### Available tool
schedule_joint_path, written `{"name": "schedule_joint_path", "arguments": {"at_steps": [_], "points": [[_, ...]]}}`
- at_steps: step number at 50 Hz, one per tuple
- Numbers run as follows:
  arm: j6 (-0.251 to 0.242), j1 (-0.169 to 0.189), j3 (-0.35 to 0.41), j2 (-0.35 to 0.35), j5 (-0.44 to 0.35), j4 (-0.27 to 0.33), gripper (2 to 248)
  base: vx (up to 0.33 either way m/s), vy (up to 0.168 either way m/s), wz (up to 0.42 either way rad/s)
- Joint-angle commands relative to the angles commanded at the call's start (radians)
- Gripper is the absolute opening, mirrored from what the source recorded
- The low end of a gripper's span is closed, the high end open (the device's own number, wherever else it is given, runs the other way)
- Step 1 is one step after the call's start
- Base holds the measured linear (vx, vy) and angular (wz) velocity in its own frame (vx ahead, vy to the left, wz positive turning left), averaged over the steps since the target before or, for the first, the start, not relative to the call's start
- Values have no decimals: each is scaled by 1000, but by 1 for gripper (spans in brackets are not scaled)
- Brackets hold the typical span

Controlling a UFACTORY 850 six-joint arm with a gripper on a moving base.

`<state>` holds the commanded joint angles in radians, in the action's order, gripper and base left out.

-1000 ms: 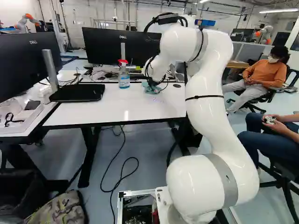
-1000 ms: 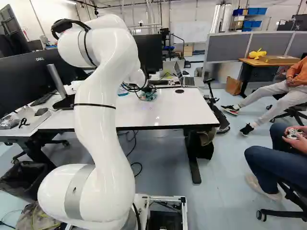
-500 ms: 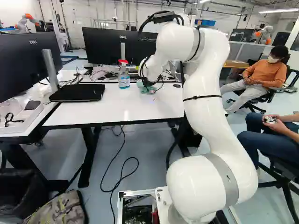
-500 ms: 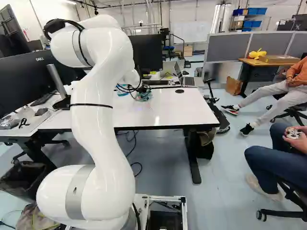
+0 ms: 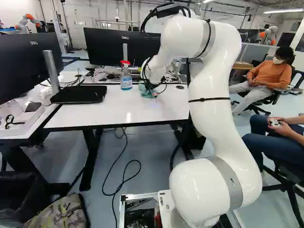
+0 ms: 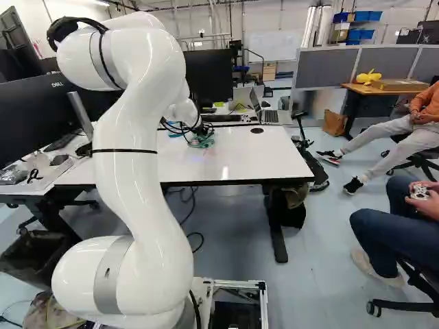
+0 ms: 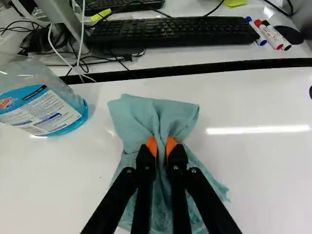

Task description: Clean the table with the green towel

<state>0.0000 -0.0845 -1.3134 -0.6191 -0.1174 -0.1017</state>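
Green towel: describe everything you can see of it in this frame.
The green towel is a blue-green cloth, soft-looking, one corner seemingly frayed. It lies crumpled on the white table, gathered into folds where the orange pads of the gripper pinch it from two sides. Cloth fans out ahead of the fingers and under them. The spray bottle stands nearby, not touching it. Its underside is hidden.

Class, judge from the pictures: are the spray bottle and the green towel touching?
Apart: the wrist view shows white tabletop between the bottle and the towel.
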Motion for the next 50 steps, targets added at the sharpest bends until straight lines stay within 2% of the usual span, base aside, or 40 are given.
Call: {"name": "schedule_joint_path", "arguments": {"at_steps": [19, 38, 50], "points": [[0, -1, 10, 40, 12, 0, 41, 0, 0, 0], [0, -6, 22, 85, 97, 0, 41, 0, 0, 0], [0, -12, 56, 133, 145, 0, 41, 0, 0, 0]]}}
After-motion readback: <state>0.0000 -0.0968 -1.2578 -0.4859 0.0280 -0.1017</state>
